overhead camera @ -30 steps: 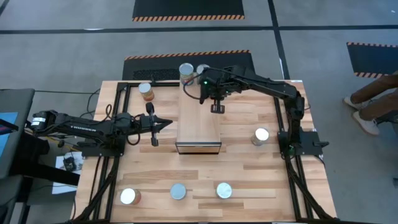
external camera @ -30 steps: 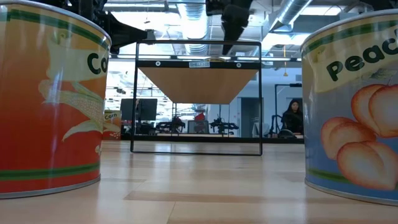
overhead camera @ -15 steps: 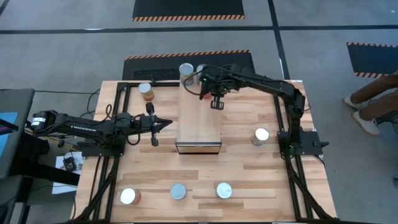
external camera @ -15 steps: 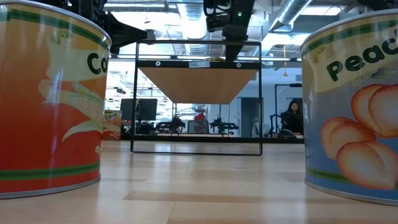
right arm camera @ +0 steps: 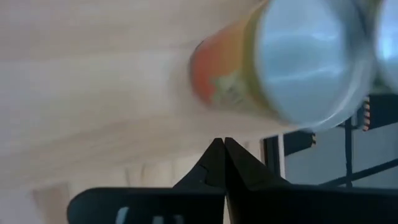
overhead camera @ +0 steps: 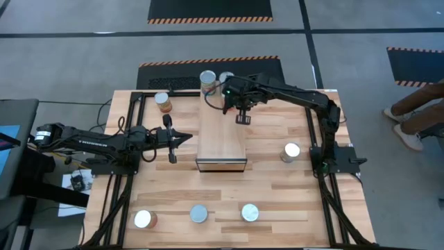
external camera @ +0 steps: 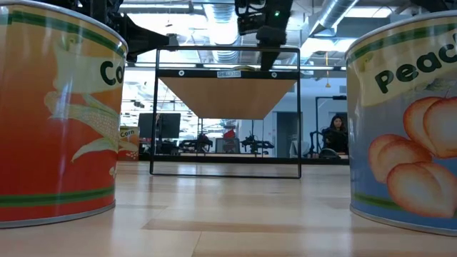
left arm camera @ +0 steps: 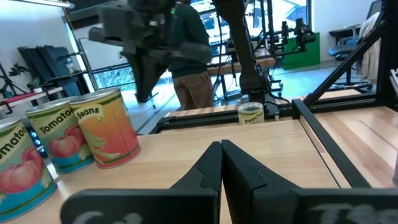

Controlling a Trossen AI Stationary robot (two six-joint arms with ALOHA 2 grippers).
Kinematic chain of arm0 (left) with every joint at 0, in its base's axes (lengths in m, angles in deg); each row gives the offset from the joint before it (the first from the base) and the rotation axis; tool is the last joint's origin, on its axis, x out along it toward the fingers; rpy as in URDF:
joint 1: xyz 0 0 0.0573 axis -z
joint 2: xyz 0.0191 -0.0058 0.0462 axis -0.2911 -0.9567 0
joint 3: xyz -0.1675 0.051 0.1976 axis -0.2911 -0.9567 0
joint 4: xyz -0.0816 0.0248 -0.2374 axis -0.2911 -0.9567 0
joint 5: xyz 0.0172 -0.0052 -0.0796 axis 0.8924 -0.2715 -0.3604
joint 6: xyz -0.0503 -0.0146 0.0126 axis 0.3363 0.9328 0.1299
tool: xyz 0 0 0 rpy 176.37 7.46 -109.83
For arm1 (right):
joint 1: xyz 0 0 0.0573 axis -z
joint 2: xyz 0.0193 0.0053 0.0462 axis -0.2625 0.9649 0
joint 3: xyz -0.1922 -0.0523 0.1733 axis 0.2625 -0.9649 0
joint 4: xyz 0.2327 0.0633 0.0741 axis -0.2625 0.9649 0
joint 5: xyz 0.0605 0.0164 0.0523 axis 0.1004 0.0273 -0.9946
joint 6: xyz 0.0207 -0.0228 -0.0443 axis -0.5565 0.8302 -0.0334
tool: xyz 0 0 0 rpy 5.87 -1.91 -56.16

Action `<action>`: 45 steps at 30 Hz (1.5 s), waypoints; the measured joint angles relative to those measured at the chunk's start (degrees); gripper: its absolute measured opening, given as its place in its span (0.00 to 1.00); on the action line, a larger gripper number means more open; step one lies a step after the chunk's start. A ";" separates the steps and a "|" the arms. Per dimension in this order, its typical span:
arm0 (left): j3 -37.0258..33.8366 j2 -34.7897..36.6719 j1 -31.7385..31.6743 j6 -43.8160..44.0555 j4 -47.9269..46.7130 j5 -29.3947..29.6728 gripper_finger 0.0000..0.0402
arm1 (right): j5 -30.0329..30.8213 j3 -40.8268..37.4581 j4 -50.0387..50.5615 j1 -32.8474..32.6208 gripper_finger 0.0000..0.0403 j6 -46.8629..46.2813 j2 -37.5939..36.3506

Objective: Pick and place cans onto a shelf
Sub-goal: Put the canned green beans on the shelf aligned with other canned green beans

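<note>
**A:** Seen from overhead, the right gripper [overhead camera: 242, 118] hangs over the far half of the shelf [overhead camera: 222, 139], its fingers pressed together on nothing. Two cans stand at the shelf's far end, just beyond it: a tomato can [overhead camera: 208, 81] and a second can [overhead camera: 225, 78] beside it. What does its wrist camera add?

**B:** The closed fingertips [right arm camera: 221, 152] point down at pale plank, with the orange-labelled can [right arm camera: 292, 68] just ahead of them, blurred. The left wrist view sees the same pair side-on, labelled Beans [left arm camera: 106, 127] and Tomato [left arm camera: 59, 137], with a third tomato can [left arm camera: 18, 171] beside them, and a small Peaches can [left arm camera: 251, 113] far beyond the left gripper [left arm camera: 221, 165], which is shut and empty.

**A:** And the left gripper [overhead camera: 182, 138] waits beside the shelf's long side, raised over the surface [overhead camera: 277, 187].

**B:** On that slatted wood, three cans [overhead camera: 199, 213] line the near edge; one can [overhead camera: 292, 151] stands off the shelf's other side, another [overhead camera: 163, 101] near the far corner.

**A:** The table-level view frames the shelf's open end [external camera: 227, 107] between a corn can [external camera: 57, 114] and a peach can [external camera: 403, 121]. Behind lies an open workshop, ducting overhead, a seated person [external camera: 334, 135] at the back.
</note>
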 joint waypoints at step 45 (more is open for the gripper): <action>0.00 -0.04 0.01 5.37 -2.47 -0.97 0.00 | -8.66 -86.35 -102.52 -3.58 0.09 -15.55 -42.85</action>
